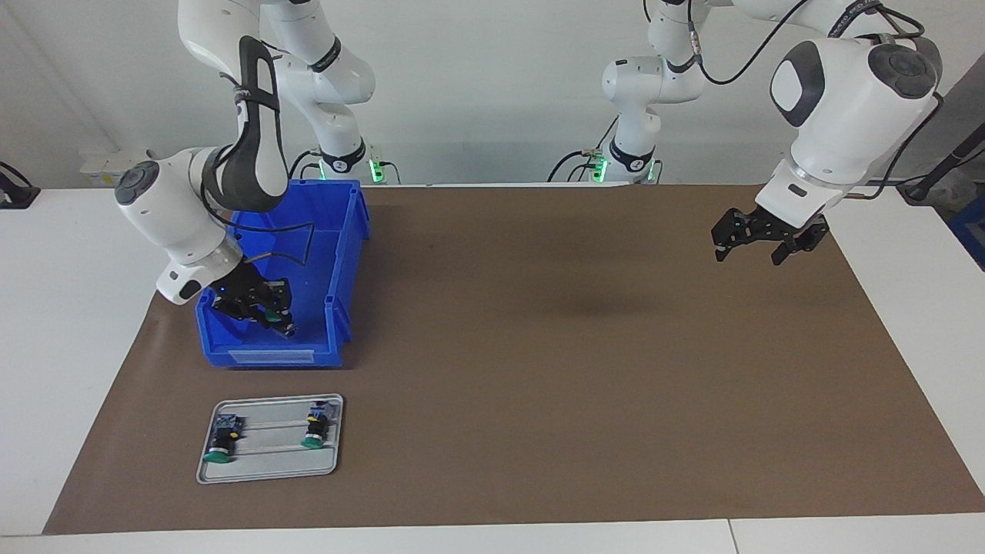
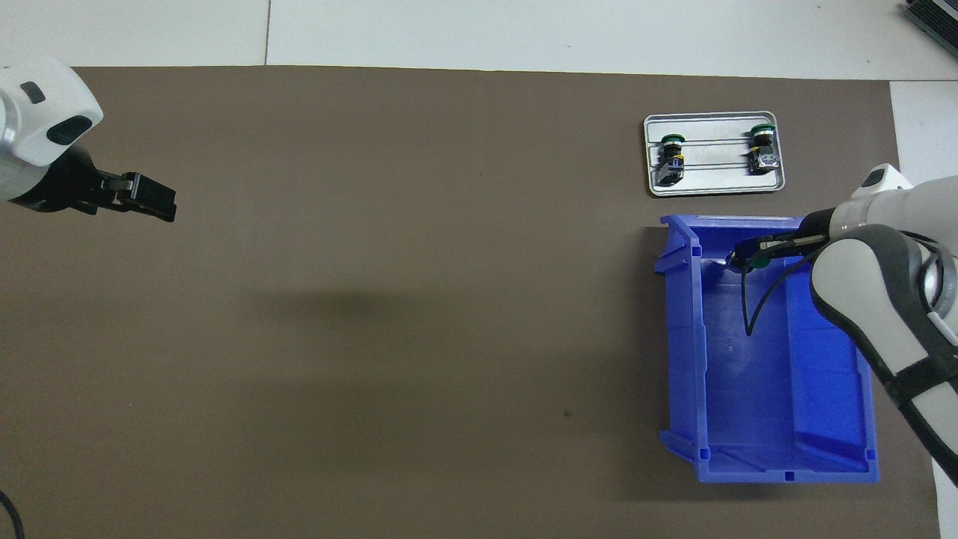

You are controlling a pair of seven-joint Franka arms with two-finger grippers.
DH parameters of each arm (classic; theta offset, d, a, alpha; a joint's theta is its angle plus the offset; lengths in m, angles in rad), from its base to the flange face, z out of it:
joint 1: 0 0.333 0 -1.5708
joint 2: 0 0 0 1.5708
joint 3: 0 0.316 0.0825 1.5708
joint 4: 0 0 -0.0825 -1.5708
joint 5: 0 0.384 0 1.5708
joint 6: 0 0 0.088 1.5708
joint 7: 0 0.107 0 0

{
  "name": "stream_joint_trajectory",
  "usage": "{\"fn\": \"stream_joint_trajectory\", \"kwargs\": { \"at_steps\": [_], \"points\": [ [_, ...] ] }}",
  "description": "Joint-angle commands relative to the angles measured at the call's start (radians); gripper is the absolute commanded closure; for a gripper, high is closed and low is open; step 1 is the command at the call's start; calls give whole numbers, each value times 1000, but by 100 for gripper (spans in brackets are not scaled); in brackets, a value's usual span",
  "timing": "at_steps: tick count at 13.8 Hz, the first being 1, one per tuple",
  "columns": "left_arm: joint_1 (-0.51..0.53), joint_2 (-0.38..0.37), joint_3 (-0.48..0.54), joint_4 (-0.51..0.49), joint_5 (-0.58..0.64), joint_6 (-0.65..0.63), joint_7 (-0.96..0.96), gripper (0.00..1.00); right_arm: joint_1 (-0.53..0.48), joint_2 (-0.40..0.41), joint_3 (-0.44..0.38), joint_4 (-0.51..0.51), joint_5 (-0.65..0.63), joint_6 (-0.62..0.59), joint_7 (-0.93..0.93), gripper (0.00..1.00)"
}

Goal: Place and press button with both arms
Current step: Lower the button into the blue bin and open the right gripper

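My right gripper (image 1: pixel 269 317) (image 2: pixel 747 258) is shut on a button (image 1: pixel 272 314) (image 2: pixel 758 262) whose green cap shows between the fingers. It hangs low over the end of the blue bin (image 1: pixel 338 254) (image 2: pixel 681 337) that lies toward the tray. Two more buttons (image 1: pixel 221 446) (image 1: pixel 314 432) (image 2: pixel 671 157) (image 2: pixel 763 150) lie on the grey tray (image 1: pixel 265 475) (image 2: pixel 711 191), green caps pointing away from the robots. My left gripper (image 1: pixel 748 256) (image 2: pixel 161 206) waits open and empty above the mat at the left arm's end.
The blue bin stands at the right arm's end of the brown mat (image 1: pixel 554 369), with the tray just farther from the robots. A black cable (image 2: pixel 752 307) loops from the right wrist over the bin.
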Motion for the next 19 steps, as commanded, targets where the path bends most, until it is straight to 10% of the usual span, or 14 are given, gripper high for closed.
{"fn": "stream_joint_trajectory", "kwargs": {
  "at_steps": [1, 4, 8, 10, 19],
  "points": [
    [6, -11, 1, 9, 7, 10, 18, 0, -5, -6, 8, -32, 31, 26, -37, 100],
    [7, -16, 7, 10, 7, 11, 50, 0, -4, 9, 8, -46, 33, 91, -35, 100],
    [16, -46, 6, -2, 4, -12, 48, 0, -2, 15, 8, -40, 31, 103, 26, 26],
    [18, -56, 6, -20, 4, -15, 47, 0, -2, 12, 8, -37, 31, 100, 32, 9],
    [18, -73, 6, -53, 2, -7, 32, 0, 28, -142, 11, -31, -197, -44, 357, 3]
  ]
}}
